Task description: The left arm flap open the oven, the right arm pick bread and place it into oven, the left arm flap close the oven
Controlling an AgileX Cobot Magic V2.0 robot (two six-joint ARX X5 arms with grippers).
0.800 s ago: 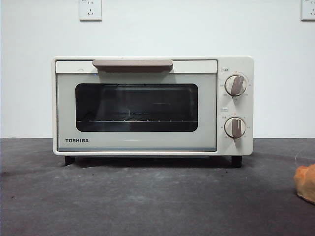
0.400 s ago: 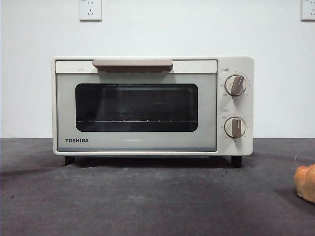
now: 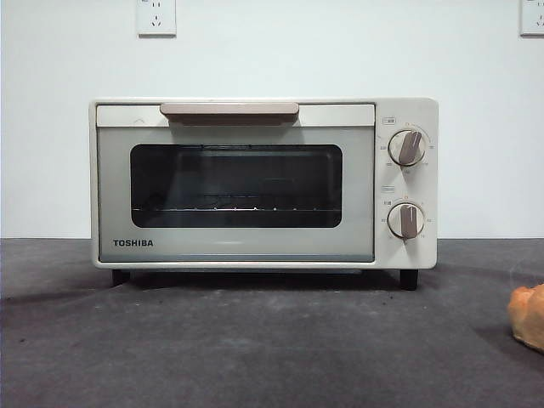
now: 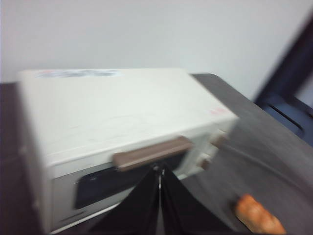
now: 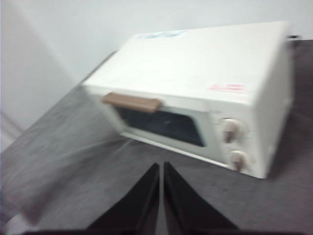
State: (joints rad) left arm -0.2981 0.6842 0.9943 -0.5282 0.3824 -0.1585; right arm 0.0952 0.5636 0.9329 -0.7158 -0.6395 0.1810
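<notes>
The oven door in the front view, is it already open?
No, the oven has its door shut flat against the front, with the beige handle up at the top edge and the bread outside on the table.

I see the oven (image 3: pixel 263 183) with a smooth cream-white shell of soft sheen, a dark glossy glass window (image 3: pixel 236 185) and a matt beige bar handle (image 3: pixel 229 110). Behind the glass, a thin metal wire rack (image 3: pixel 229 208) catches light. The table (image 3: pixel 255 348) looks dark, matt and cloth-like, while the bread (image 3: pixel 529 316) looks lumpy and dull golden-orange.
</notes>
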